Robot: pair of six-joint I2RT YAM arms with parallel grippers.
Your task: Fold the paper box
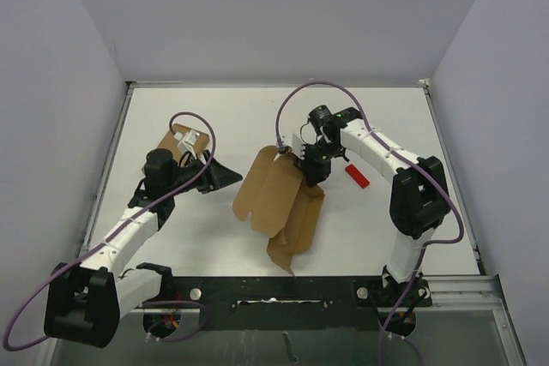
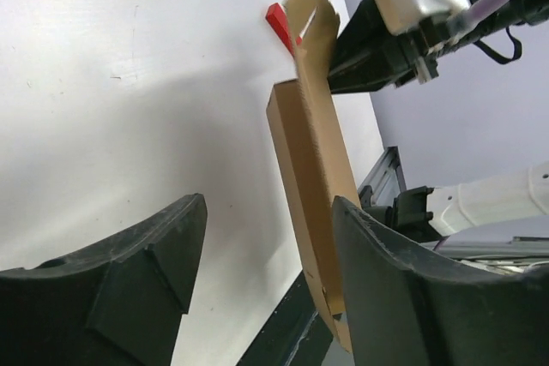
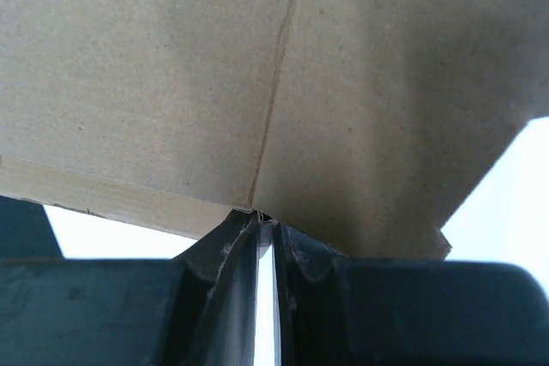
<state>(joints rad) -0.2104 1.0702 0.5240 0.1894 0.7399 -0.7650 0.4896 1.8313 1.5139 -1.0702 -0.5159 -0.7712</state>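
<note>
The paper box (image 1: pixel 279 199) is a brown die-cut sheet with rounded flaps. It stands partly raised at the table's middle. My right gripper (image 1: pixel 307 165) is shut on its upper right edge. In the right wrist view the closed gripper (image 3: pixel 264 225) pinches the sheet (image 3: pixel 283 83) at a crease. My left gripper (image 1: pixel 230 177) is open and empty, just left of the sheet and apart from it. In the left wrist view the sheet (image 2: pixel 313 152) shows edge-on beyond the open gripper (image 2: pixel 266 212), close to the right finger (image 2: pixel 395 289).
A small red block (image 1: pixel 358 176) lies right of the sheet and also shows in the left wrist view (image 2: pixel 276 19). Another brown cardboard piece (image 1: pixel 176 143) lies behind my left wrist, partly hidden. Grey walls enclose the white table (image 1: pixel 386 126). A black rail (image 1: pixel 283 293) runs along the near edge.
</note>
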